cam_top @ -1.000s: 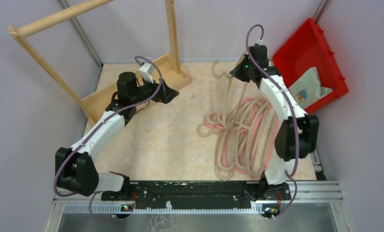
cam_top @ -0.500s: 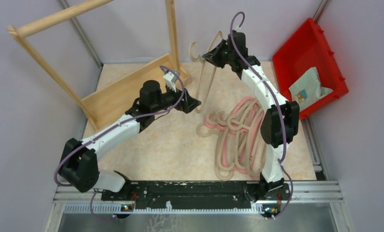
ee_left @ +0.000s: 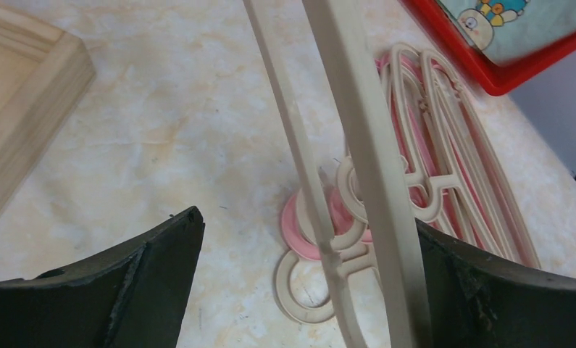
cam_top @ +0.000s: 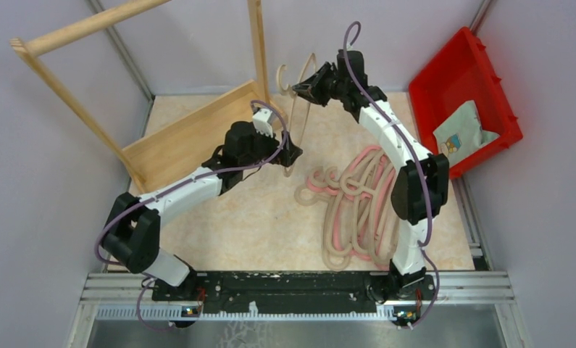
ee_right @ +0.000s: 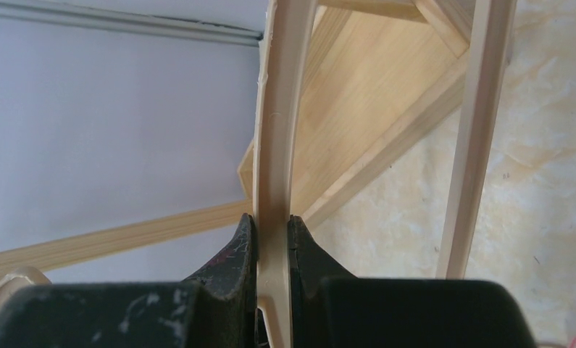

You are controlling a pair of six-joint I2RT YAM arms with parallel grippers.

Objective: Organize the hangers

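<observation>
One beige hanger (cam_top: 295, 119) hangs upright in the air at the back middle, beside the rack's post. My right gripper (cam_top: 308, 87) is shut on its upper bar (ee_right: 274, 145); the second bar (ee_right: 480, 109) runs free to the right. My left gripper (cam_top: 288, 154) is open at the hanger's lower end. Both bars (ee_left: 357, 130) pass between its fingers, the thick one close to the right finger (ee_left: 473, 290). The other hangers (cam_top: 364, 203), beige and pink, lie piled on the table, also seen in the left wrist view (ee_left: 444, 145).
A light wooden rack stands at the back left, with a flat base (cam_top: 190, 134), an upright post (cam_top: 256, 43) and a slanted pole (cam_top: 89, 25). A red bin (cam_top: 480, 65) holding a packet (cam_top: 464, 130) leans at the back right.
My right gripper has lifted the beige hanger off the pile and carried it left toward the rack. The left arm has swung right until its open fingers straddle the hanger.
</observation>
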